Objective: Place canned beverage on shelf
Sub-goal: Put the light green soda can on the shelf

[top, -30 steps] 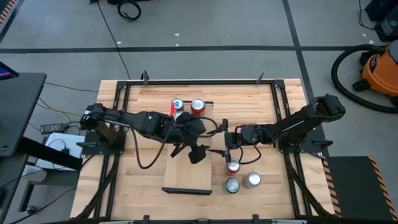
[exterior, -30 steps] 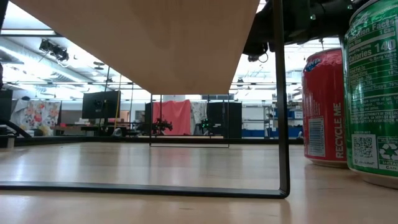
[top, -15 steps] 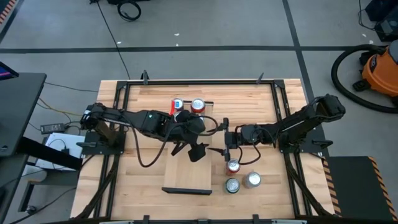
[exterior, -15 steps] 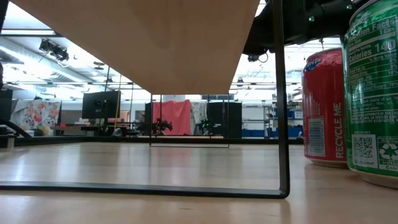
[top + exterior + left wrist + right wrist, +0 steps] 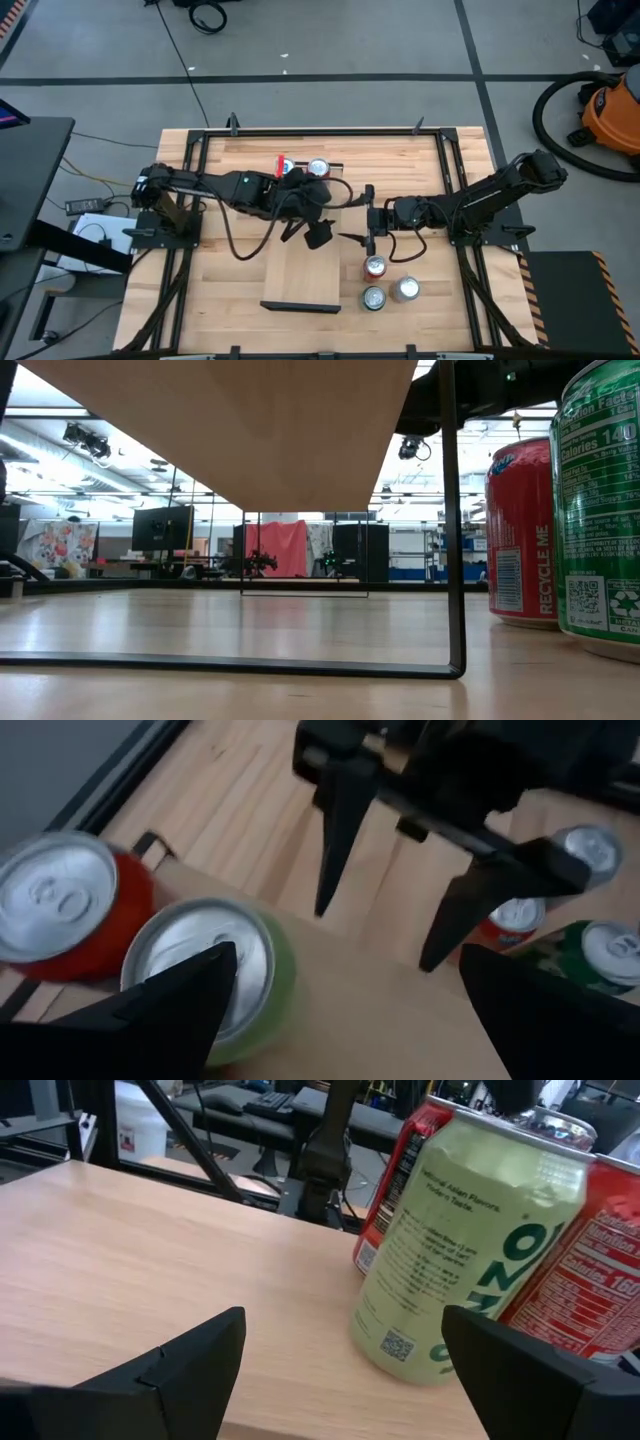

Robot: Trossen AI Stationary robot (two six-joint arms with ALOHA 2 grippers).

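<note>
Movement since a second ago is small: both arms are drifting toward the far end of the shelf (image 5: 300,280). The right gripper (image 5: 364,222) is still hanging close to the red counter can (image 5: 375,266). The left gripper (image 5: 348,970) is sitting over the middle of the plank. Both grippers are spread wide and carrying nothing.

I am reading this as a pause between cans. A green can (image 5: 470,1250) is already standing on the shelf's far end, with a red shelf can (image 5: 60,910) just beside it. The red counter can, a green counter can (image 5: 373,297) and a silver can (image 5: 405,290) are waiting on the counter (image 5: 220,290) beside the shelf's near right corner. So I am judging the task partly done, with the next pick not yet started.

Every can I am seeing is upright, long axis vertical, lid facing up. The shelf is running lengthwise from the far side of the counter toward the near side, and it is standing raised on a thin dark frame.
</note>
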